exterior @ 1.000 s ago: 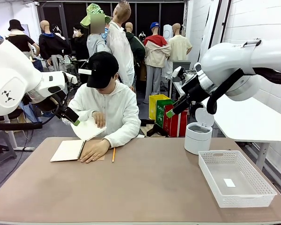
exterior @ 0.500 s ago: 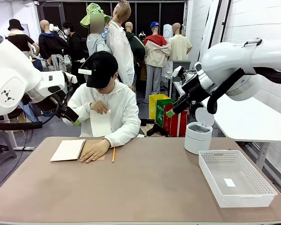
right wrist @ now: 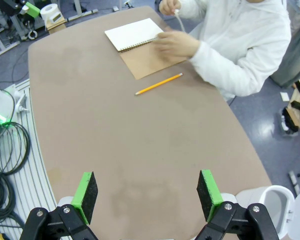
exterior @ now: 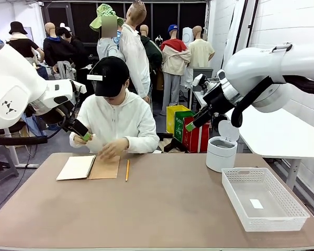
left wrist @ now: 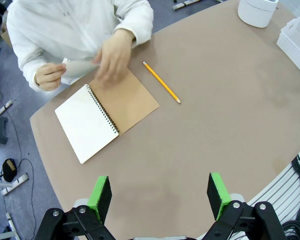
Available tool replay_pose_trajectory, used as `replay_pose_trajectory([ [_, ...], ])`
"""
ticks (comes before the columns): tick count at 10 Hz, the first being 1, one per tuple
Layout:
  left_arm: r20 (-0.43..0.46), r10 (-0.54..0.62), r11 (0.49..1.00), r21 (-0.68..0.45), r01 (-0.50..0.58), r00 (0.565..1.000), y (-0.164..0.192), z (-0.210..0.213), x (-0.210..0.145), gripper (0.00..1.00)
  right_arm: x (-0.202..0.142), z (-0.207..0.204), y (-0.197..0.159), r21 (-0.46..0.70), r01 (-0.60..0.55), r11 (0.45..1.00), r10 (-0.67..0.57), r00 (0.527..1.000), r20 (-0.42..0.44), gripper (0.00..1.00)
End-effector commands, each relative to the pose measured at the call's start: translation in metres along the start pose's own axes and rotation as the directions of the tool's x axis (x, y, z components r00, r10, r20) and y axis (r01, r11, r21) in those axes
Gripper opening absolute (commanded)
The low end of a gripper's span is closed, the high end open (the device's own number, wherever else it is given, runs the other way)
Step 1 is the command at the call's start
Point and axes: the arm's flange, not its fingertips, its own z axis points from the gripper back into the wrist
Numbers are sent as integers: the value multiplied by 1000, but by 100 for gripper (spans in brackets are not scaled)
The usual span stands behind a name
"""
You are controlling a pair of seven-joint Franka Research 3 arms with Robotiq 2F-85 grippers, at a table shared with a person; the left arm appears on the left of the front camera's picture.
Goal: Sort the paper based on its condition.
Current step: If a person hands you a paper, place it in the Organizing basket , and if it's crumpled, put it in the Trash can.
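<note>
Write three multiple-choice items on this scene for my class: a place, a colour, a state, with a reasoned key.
1. Where does the yellow pencil lie?
A) on the table, beside the spiral notebook
B) on top of that notebook
C) on the floor

2. What colour are the pads of the left gripper?
A) red
B) green
C) blue

3. How is the lid of the small white bin?
A) shut
B) raised open
C) taken off

Key: 1 A, it lies on bare tabletop beside the kraft cover; 2 B, both pads show green; 3 B, the lid stands up behind the rim.
</note>
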Motion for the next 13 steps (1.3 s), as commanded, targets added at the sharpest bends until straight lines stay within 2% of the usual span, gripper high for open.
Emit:
replay_pose_trajectory([
  [1,5,4,1000,-2,-4,1000,1,0,0,100,0,-2,-1,-6,4,1000,-4,1000,0,100],
  [13,5,4,1000,-2,-4,1000,1,0,0,100,0,-2,-1,-6,4,1000,-4,1000,0,100],
])
